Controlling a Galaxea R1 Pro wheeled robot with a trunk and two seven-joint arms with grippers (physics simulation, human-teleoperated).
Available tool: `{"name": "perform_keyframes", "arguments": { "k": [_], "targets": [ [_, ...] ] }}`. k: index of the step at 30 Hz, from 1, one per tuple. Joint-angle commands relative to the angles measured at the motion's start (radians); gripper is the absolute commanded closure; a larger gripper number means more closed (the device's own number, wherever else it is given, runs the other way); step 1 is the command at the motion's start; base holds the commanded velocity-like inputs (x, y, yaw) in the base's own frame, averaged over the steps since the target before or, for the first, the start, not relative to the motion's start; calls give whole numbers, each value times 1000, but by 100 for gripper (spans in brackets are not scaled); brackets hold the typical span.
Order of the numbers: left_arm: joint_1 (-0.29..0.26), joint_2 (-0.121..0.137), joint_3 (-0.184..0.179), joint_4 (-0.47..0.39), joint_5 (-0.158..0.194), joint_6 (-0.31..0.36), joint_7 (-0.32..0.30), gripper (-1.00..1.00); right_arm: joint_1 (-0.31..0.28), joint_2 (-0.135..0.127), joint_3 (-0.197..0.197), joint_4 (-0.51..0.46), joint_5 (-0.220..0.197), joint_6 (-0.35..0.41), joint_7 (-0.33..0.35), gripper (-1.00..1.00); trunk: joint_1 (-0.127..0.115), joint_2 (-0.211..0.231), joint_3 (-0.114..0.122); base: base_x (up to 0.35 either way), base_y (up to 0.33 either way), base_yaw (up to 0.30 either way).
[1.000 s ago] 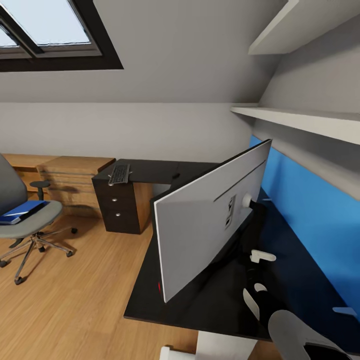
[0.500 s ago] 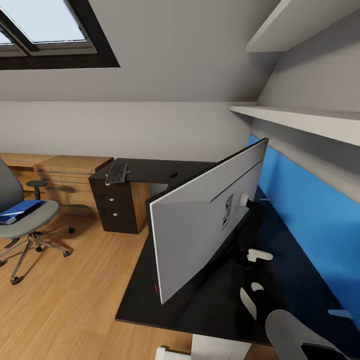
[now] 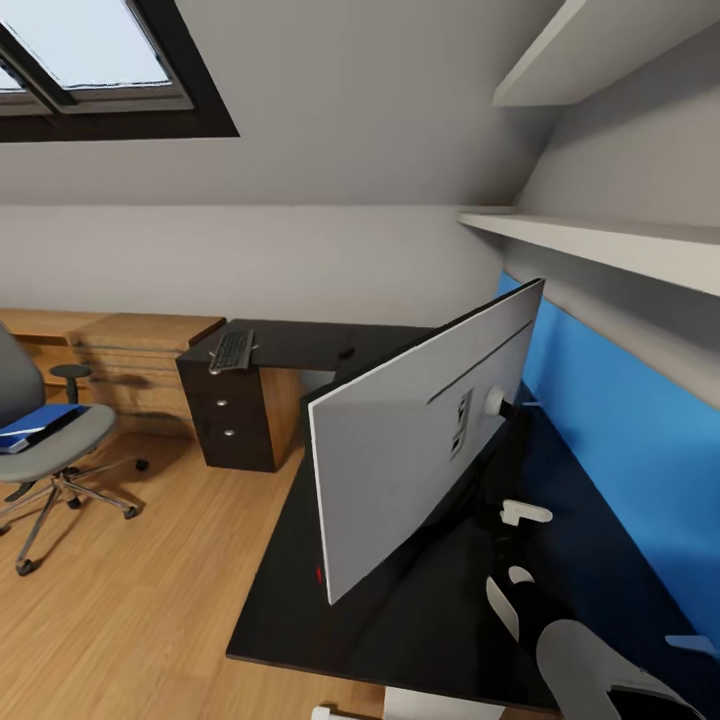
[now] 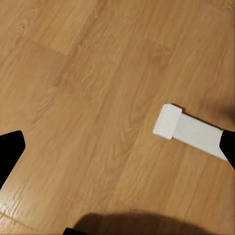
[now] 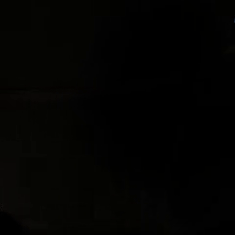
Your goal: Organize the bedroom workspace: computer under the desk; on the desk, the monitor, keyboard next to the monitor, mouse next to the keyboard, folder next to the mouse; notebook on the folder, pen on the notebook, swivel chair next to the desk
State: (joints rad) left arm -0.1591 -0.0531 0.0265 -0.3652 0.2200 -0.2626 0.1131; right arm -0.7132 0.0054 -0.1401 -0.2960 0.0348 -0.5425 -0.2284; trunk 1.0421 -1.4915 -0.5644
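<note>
Far left, swivel chair (image 3: 45, 440) sits on the wood floor (image 3: 150, 560), well apart from the desk (image 3: 430, 610), with the blue folder (image 3: 40, 422) flat on its seat, so that step looks not yet done. Something dark lies along the folder's edge, maybe the notebook; can't tell. Next right, keyboard (image 3: 234, 349) lies at the far end of the desk's back wing, above the drawer unit (image 3: 235, 420), overhanging the edge a bit and well apart from the monitor (image 3: 425, 430), so it needs moving. A small dark blob further along that wing may be the mouse (image 3: 349, 352); too small to confirm. Monitor is held upright over the desk, its back toward the camera, angled. Right arm (image 3: 590, 660) reaches over the desk to the monitor's back and is carrying it; right wrist view is black, so the grip itself can't be seen there. Left gripper (image 4: 117, 161) hangs over bare floor, black fingertips (image 4: 10, 152) spread wide, holding nothing, likely just parked.
</note>
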Motion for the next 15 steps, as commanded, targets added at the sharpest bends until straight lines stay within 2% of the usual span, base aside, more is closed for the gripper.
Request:
{"name": "perform_keyframes", "arguments": {
  "k": [1,15],
  "targets": [
    [0,-1,3,0,1,-3,1,-100,0,-1,8,9,-33,-12,-5,100,6,0,-1,94,0,0],
    [0,-1,3,0,1,-3,2,-100,0,0,8,9,-33,-12,-5,100,6,0,-1,18,0,0]
  ]
}}
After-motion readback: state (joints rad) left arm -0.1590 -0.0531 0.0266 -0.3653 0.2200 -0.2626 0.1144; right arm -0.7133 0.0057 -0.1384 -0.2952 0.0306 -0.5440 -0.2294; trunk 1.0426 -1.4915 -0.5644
